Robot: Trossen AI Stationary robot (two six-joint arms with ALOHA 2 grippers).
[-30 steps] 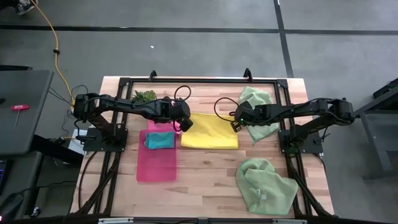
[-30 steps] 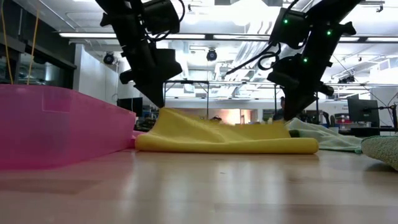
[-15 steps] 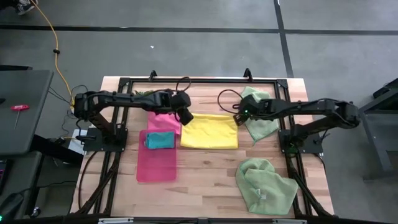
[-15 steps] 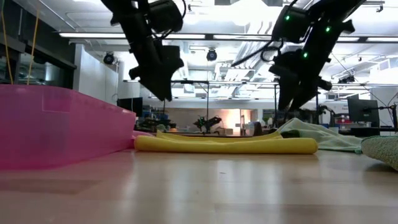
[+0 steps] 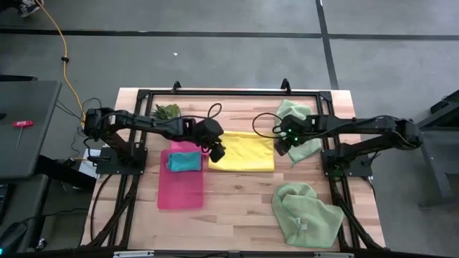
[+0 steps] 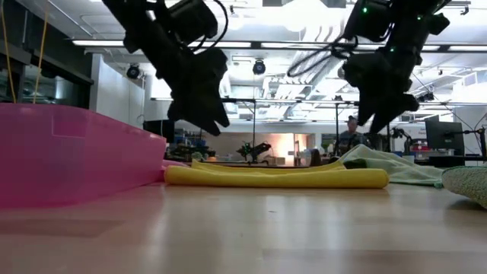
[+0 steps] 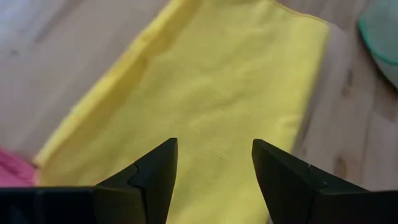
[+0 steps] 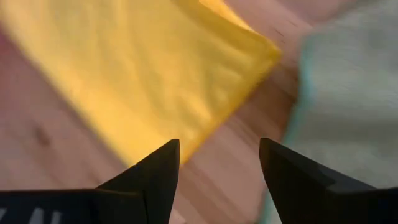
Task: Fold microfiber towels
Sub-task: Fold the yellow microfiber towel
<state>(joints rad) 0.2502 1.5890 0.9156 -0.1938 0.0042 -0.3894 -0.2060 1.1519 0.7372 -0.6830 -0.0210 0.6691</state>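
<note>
The yellow towel (image 5: 242, 152) lies folded flat at the middle of the table, a rolled fold along its near edge (image 6: 278, 178). My left gripper (image 5: 217, 151) hangs open just above the towel's left end (image 7: 217, 93). My right gripper (image 5: 283, 147) hangs open above its right end (image 8: 143, 68), beside a pale green towel (image 5: 297, 129). Both sets of fingers stand clear above the cloth in the low view, the left gripper (image 6: 215, 122) and the right gripper (image 6: 374, 120).
A translucent pink tray (image 5: 179, 190) left of the yellow towel holds a folded teal towel (image 5: 184, 162); a hot pink towel (image 5: 185, 145) shows at its far end. A second pale green towel (image 5: 307, 213) lies crumpled at the near right. A small green plant (image 5: 166, 110) stands far left.
Both grippers have opened and let go of the yellow towel's raised upper layer, which has dropped flat onto the layer below. They swung toward the far edge, then came back over the towel's two ends.
</note>
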